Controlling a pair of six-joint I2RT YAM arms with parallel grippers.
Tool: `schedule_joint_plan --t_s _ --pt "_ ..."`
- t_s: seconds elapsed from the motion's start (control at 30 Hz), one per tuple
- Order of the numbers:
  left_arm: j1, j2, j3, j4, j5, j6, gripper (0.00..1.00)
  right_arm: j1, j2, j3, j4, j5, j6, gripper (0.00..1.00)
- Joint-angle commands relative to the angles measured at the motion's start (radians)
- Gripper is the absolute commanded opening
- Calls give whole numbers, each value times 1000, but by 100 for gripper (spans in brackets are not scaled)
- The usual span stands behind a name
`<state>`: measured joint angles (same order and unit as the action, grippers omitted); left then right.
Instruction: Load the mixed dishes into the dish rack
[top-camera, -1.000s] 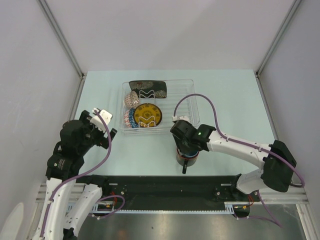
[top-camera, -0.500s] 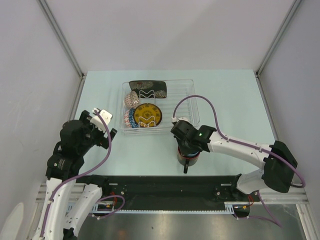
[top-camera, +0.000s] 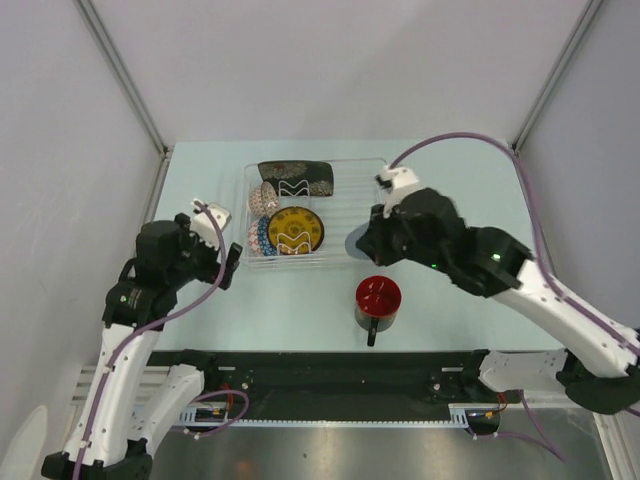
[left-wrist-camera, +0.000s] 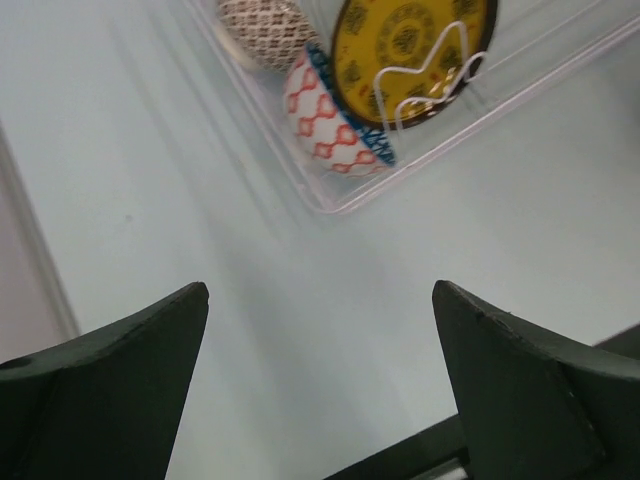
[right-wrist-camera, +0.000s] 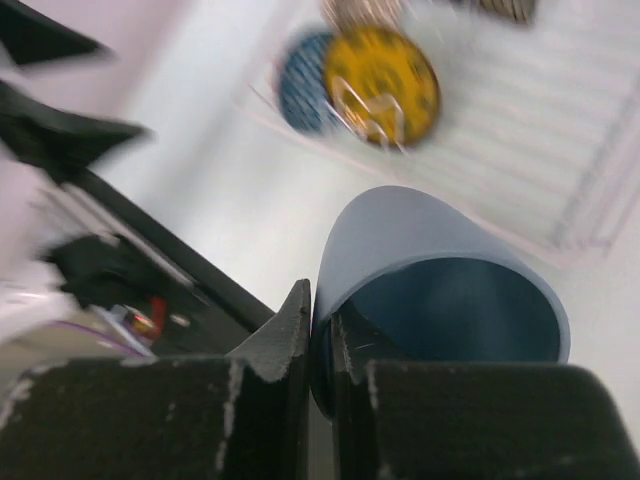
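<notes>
My right gripper (right-wrist-camera: 320, 300) is shut on the rim of a light-blue cup (right-wrist-camera: 440, 290), one finger inside and one outside. It holds the cup in the air at the near right edge of the clear dish rack (top-camera: 372, 190). The cup (top-camera: 356, 243) shows just left of the gripper (top-camera: 366, 246) from above. A red mug (top-camera: 378, 298) stands on the table below, handle toward the near edge. The rack holds a dark square plate (top-camera: 296, 178), a yellow round plate (top-camera: 295, 229) and patterned bowls (top-camera: 260, 236). My left gripper (left-wrist-camera: 320, 300) is open over bare table, left of the rack.
The left wrist view shows the rack's near-left corner (left-wrist-camera: 330, 200) with a red-patterned bowl (left-wrist-camera: 325, 125) and the yellow plate (left-wrist-camera: 410, 50) behind a white wire divider. A black rail (top-camera: 330, 365) runs along the table's near edge. Grey walls enclose the table.
My right gripper shut on the light-blue cup inside the red mug, then lifted it out, up and toward the rack. The red mug stayed. The left arm shifted slightly toward the rack.
</notes>
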<state>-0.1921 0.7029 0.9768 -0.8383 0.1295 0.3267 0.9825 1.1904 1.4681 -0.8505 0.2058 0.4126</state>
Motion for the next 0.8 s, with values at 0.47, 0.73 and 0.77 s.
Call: schedule_joint_plan --t_s 0.47,0.73,0.77 --pt "-3 139 111 670 1008 -866 100 -271 -108 -322 991 -822 409 0" --pt "-3 227 25 930 1131 -1083 100 -312 -20 -341 1208 -922 587 0" --pt "-1 227 17 936 1133 -1083 100 -315 -5 -345 1223 -940 603 0"
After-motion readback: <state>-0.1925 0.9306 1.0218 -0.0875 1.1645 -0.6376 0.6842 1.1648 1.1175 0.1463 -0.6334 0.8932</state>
